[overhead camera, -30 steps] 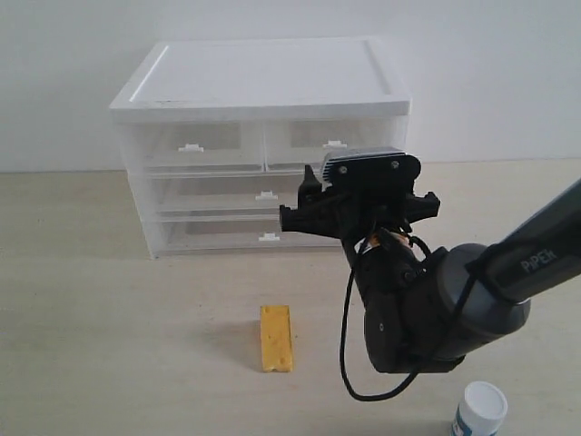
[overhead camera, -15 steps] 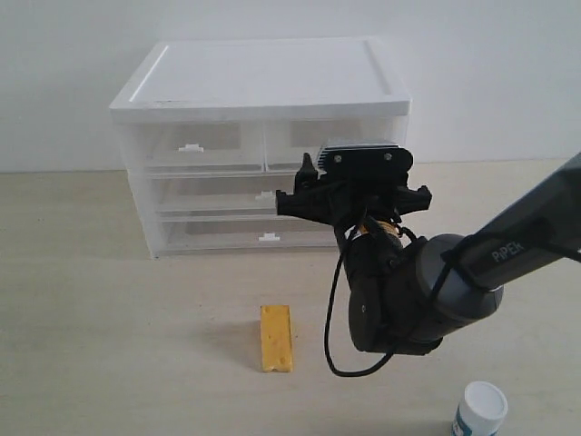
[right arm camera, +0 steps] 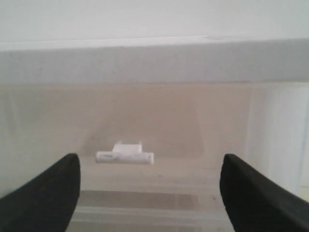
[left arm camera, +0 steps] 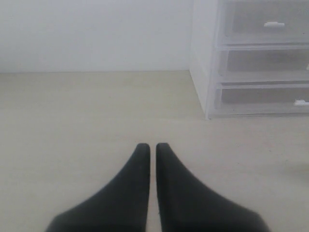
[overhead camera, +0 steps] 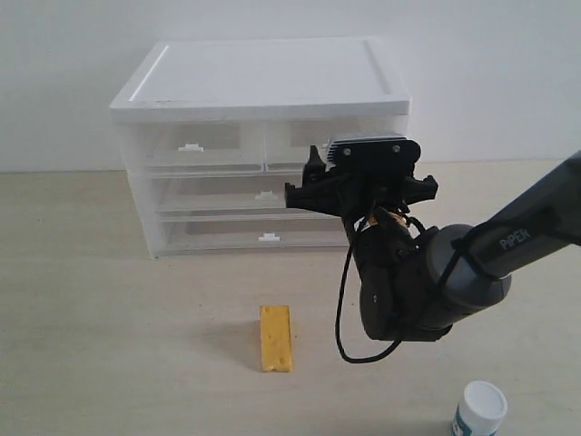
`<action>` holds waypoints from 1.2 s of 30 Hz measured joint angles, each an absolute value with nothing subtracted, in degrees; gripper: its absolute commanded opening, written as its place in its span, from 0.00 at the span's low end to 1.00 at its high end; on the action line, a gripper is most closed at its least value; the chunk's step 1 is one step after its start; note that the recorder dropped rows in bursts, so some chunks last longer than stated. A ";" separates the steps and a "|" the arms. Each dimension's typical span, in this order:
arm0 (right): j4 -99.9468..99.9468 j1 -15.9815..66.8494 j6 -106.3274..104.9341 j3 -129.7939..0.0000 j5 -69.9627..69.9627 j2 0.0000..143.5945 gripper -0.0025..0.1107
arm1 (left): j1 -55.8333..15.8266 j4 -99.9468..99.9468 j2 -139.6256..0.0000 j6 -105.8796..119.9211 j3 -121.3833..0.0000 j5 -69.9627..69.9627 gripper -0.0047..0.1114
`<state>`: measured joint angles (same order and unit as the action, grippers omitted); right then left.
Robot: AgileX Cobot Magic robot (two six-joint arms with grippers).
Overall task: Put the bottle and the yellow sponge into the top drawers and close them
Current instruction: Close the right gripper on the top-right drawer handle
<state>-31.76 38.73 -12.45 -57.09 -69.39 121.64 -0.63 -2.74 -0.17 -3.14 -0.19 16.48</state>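
Observation:
The yellow sponge [overhead camera: 276, 338] lies flat on the table in front of the cabinet [overhead camera: 263, 77]. The bottle [overhead camera: 478, 409] stands upright at the near right edge, showing its white cap. Both top drawers are shut. The left one [overhead camera: 195, 145] shows its tab handle; my right arm stands in front of the right one [overhead camera: 295, 136]. My right gripper [overhead camera: 356, 186] faces that drawer. In the right wrist view the right gripper [right arm camera: 149, 169] is open and empty, with the tab handle [right arm camera: 125, 154] just beyond the fingertips, nearer one finger. My left gripper [left arm camera: 152, 147] is shut and empty over bare table.
Two full-width drawers [overhead camera: 245, 195] sit shut below the top pair. In the left wrist view the cabinet's side and drawer fronts [left arm camera: 205, 58] stand some way off. A white wall rises behind the cabinet.
My right gripper has risen a little and come closer to the right top drawer's front. The sponge and the bottle have not moved.

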 measured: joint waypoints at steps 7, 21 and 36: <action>-35.42 39.44 -15.84 -59.37 -69.52 122.65 0.67 | -0.63 -2.74 -0.17 -3.14 -0.19 16.48 0.08; -36.03 39.57 -15.61 -59.53 -69.39 122.54 0.67 | -0.63 -2.74 -0.17 -3.14 -0.19 16.48 0.08; -36.94 40.94 -19.21 -60.49 -68.94 122.12 0.67 | -0.63 -2.74 -0.17 -3.14 -0.19 16.48 0.08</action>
<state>-36.94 40.94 -19.21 -60.49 -68.94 122.12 -0.63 -2.74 -0.17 -3.14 -0.19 16.48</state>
